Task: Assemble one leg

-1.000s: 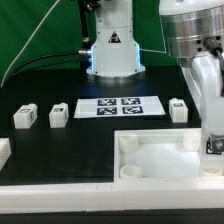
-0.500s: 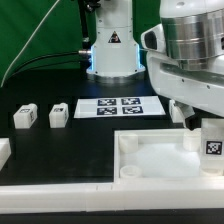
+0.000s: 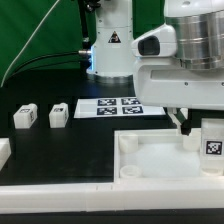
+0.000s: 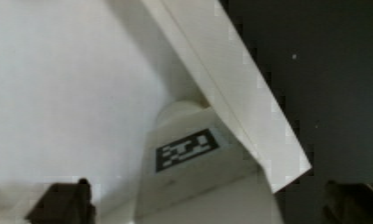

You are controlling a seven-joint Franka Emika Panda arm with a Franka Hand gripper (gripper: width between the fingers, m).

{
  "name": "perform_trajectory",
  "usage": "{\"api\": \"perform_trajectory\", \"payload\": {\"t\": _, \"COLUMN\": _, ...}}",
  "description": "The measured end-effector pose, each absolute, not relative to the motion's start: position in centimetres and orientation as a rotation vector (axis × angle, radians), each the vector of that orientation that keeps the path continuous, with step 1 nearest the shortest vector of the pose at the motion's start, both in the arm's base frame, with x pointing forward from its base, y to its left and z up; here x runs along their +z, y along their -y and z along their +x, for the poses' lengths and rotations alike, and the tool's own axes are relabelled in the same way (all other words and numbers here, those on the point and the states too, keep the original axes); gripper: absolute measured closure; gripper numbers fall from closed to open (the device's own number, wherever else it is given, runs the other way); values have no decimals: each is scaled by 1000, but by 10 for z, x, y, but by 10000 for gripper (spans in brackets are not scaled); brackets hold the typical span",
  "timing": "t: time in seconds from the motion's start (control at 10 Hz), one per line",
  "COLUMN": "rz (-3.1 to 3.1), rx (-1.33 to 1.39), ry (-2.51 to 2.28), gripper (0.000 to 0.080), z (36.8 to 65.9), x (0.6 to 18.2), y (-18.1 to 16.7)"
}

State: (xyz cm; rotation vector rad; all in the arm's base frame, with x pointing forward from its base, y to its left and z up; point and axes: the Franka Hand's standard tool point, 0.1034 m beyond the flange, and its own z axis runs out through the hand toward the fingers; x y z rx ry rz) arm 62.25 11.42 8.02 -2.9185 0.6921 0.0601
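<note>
The gripper [image 4: 206,205] is wide open. In the wrist view its two dark fingers [image 4: 62,203] stand far apart at either side of the picture, holding nothing. The leg [image 4: 188,150] lies between them, its black-and-white tag facing the camera. The pictures do not show whether either finger touches it, but there is a clear gap on both sides. In that view the leg rests against the raised rim [image 4: 227,85] of the big white panel [image 4: 58,80], on the panel's inner side. The black table [image 4: 325,50] shows beyond the rim. In the exterior view the same leg [image 3: 212,140] stands upright at the right end of the panel [image 3: 150,165], close to the right edge of the picture, its tag turned toward the camera. The arm [image 3: 185,60] fills the upper right and hangs just above and to the left of the leg, with one dark finger [image 3: 183,122] showing beside it. The panel lies near the front of the table [image 3: 60,150]. Farther back, at the middle, lies the marker board [image 3: 120,106]. Well apart to the left stand two more small white blocks, one [image 3: 24,116] just beside the other [image 3: 58,114].
</note>
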Motion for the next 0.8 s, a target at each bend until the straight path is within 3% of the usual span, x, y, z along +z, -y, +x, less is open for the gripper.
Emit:
{"api": "perform_trajectory", "payload": {"t": 0.2, "rz": -2966, "rx": 44, "ry": -505, "gripper": 151, "z": 622, "x": 80, "y": -113}}
{"api": "perform_trajectory", "payload": {"t": 0.4, "rz": -2965, "rx": 44, "ry": -508, "gripper": 388, "z": 622, "x": 80, "y": -113}}
{"api": "perform_trajectory", "payload": {"t": 0.5, "rz": -2966, "rx": 44, "ry": -508, "gripper": 388, "z": 622, "x": 80, "y": -113}}
{"api": "perform_trajectory", "payload": {"t": 0.6, "rz": -2966, "rx": 44, "ry": -510, "gripper": 507, "z": 623, "x": 80, "y": -112}}
{"api": "perform_trajectory", "payload": {"t": 0.8, "rz": -2964, "rx": 45, "ry": -522, "gripper": 507, "z": 623, "x": 80, "y": -112}}
